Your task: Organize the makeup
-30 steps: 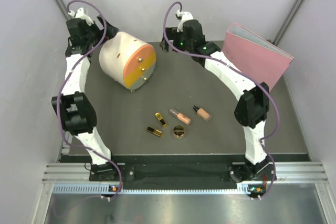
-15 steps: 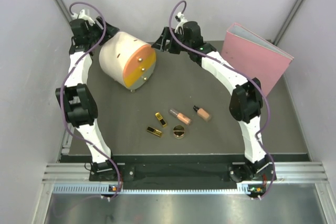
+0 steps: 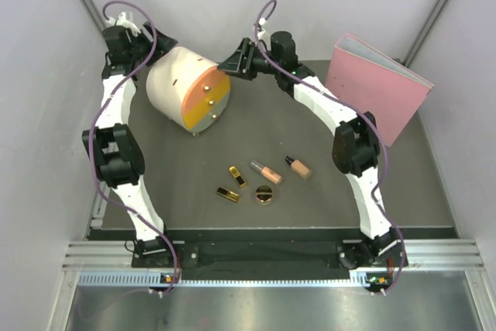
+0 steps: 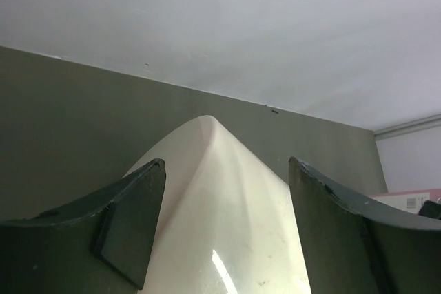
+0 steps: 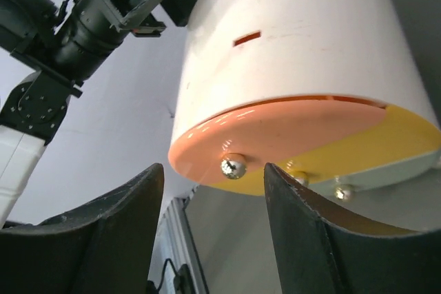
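Top view: the makeup lay loose at mid-table, well apart from both arms. It was judged light, rigid and slick; grip across narrow sides.
Left wrist: left gripper stood open at the drawer box.
Right wrist: right gripper stood apart, flanking a knob.

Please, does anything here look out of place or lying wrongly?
Yes. The clear-capped peach bottle and the dark-capped peach bottle lie on their sides on the table, outside the drawer box. Two lipstick cases lie at different angles beside the gold compact. Nothing looks spilled.
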Robot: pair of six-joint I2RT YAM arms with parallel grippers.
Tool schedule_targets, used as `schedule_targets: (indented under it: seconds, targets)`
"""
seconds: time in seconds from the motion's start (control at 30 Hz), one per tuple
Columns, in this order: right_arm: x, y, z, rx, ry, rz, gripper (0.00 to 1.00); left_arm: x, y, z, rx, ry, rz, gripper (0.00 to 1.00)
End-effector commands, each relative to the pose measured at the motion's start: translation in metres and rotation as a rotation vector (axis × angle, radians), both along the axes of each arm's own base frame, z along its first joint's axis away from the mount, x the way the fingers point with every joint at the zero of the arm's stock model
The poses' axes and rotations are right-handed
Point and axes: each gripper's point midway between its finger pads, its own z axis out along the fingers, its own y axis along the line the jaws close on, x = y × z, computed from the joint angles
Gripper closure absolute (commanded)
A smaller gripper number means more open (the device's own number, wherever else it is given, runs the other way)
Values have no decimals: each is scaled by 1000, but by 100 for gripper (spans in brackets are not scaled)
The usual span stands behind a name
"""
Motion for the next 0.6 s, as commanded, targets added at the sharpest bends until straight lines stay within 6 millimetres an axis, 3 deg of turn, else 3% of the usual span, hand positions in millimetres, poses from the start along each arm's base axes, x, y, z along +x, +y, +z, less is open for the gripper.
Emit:
schedule_targets:
  seconds: [0.0,0.27,0.57]
  targets:
    - [-13,10,0,75,41,149,42,3,-2,27,23,-68,-17,23]
    - [-31,6,-27,93,131,214,47,5,-2,25,17,-66,-21,23]
    - [-33,13,-26,196,162,225,56,-2,-1,24,53,-56,-26,23]
